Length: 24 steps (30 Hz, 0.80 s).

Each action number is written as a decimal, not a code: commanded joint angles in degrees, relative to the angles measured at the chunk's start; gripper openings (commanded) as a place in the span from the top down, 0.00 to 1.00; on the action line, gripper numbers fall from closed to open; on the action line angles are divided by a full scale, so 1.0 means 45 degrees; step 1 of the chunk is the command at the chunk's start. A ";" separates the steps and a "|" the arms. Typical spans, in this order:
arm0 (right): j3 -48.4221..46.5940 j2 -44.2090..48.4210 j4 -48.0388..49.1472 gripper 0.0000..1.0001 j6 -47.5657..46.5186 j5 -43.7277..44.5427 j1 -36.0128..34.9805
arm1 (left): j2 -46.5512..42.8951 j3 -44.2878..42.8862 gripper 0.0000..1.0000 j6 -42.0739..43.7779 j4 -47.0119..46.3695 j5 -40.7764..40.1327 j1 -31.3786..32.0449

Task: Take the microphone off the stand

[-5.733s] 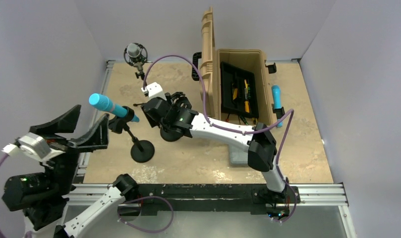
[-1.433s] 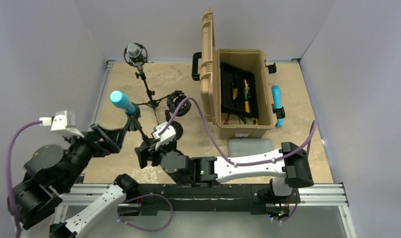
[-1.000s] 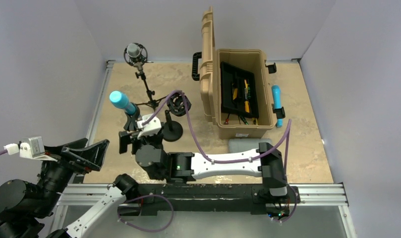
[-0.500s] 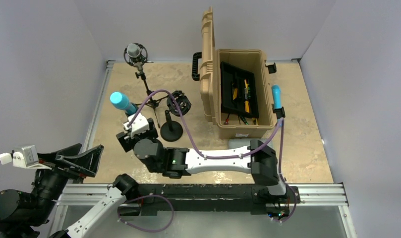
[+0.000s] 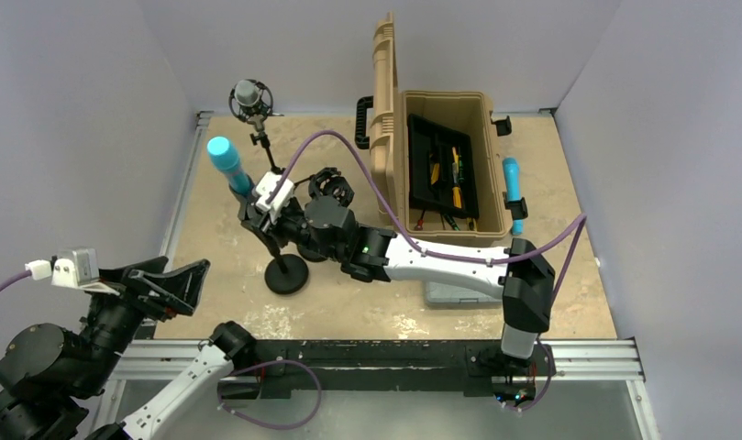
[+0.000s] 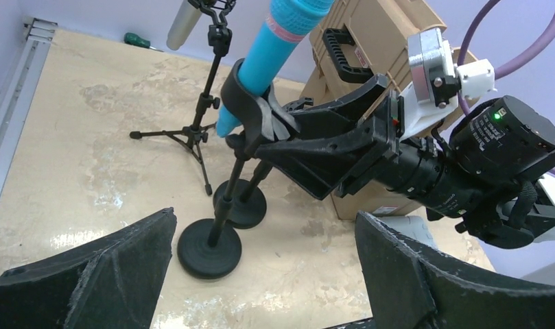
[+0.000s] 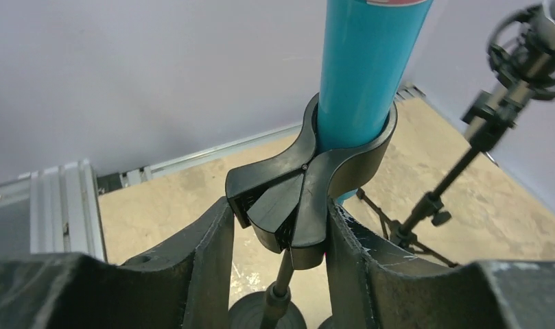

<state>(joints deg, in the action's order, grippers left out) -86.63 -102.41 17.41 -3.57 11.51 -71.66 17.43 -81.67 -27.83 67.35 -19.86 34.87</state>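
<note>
**Microphone Removal: Clip Braced, Extraction Pending**

The microphone (image 5: 227,163), a turquoise handheld unit, is seated in the black clip (image 7: 309,199) at the top of the stand (image 5: 285,273). Its head is angled up toward the far left of the tabletop (image 5: 348,312). It has not yet been withdrawn.

The right pincer (image 7: 278,219) is clenched on the clip. In the right wrist view, one finger is seen pressed against each side of the clip's lower neck, just below the microphone barrel. The left pincer (image 6: 264,218) is released, with its jaws spread wide and nothing between them. It is positioned near the front left edge, well apart from the stand, and is aimed at it.

The step in hand is judged to be bracing: the stand is steadied so that the microphone can be pulled free. For the next move, the left pincer would need to be brought to the barrel above the clip, closed around it, and drawn along the barrel's axis. A firm brace is advised, as the round base could otherwise be tipped. Clearance from the grey microphone (image 5: 249,94) on its tripod, just behind, should be observed.
</note>
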 commanded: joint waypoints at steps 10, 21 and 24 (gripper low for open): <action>0.0537 0.1252 -0.1195 0.70 -0.1650 -0.5684 0.1162 | 0.3109 -0.0186 0.00 0.2230 -0.1322 0.0386 -0.0054; 0.1189 0.1439 -0.0805 0.67 -0.1311 -0.5833 0.1256 | 0.6343 -0.1341 0.05 0.5694 -0.3653 -0.0797 -0.0042; 0.1189 0.1458 -0.0820 0.66 -0.1205 -0.5590 0.1256 | 0.6584 -0.0884 0.15 0.6120 -0.4698 -0.1072 -0.0052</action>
<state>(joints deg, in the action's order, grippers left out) -82.17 -97.69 13.85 -10.02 -13.15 -65.93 45.89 -86.28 -6.74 55.16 -22.20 34.87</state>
